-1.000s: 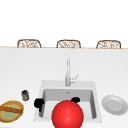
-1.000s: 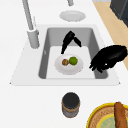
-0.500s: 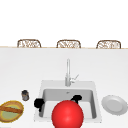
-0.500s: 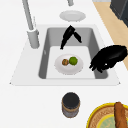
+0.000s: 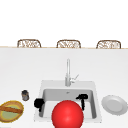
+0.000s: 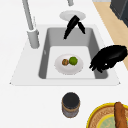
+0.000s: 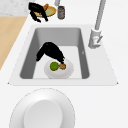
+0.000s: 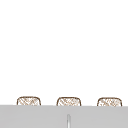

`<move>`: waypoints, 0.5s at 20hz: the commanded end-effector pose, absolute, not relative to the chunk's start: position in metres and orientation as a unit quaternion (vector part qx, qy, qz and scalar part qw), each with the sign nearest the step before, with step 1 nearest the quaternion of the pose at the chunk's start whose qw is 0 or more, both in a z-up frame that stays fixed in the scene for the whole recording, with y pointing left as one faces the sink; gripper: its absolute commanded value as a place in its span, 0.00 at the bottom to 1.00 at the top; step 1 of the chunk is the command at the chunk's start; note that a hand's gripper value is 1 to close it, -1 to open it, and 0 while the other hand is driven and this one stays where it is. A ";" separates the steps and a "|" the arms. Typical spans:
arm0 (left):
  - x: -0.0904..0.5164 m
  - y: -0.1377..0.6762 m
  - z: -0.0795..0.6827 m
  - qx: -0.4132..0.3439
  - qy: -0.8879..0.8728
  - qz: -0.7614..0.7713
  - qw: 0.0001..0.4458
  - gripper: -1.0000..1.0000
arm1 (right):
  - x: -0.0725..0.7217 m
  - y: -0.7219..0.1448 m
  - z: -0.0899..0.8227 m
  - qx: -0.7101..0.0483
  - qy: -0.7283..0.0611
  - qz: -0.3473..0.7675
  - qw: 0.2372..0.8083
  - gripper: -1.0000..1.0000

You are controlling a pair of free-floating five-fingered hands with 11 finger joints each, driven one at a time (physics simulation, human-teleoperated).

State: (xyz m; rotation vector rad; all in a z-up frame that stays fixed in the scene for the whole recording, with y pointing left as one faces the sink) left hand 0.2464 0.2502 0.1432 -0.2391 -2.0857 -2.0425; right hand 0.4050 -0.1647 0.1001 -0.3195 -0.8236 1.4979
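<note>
Right hand [image 7: 51,53] further right now — fingers straight, holding nothing, tips above and to the right of brown ball [image 7: 62,66] on plate [image 7: 67,71].

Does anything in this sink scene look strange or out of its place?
Yes. A big red ball covers the front of the sink in the front view, yet the side views show there a plate with two small round foods. The right hand is above the right part of the sink, past that plate; the left hand hovers at the sink's left edge.

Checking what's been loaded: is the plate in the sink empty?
No. The plate in the sink holds a green ball and a brown one.
</note>
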 end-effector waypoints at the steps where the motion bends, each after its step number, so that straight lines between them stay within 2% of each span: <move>1: 0.246 0.250 0.143 -0.081 -0.708 -0.693 0.106 0.50 | 0.392 -0.186 0.125 -0.159 -0.384 0.659 0.627 0.00; 10: 0.246 0.250 0.143 -0.081 -0.708 -0.693 0.106 0.50 | 0.342 -0.233 0.176 -0.213 -0.394 0.658 0.605 0.00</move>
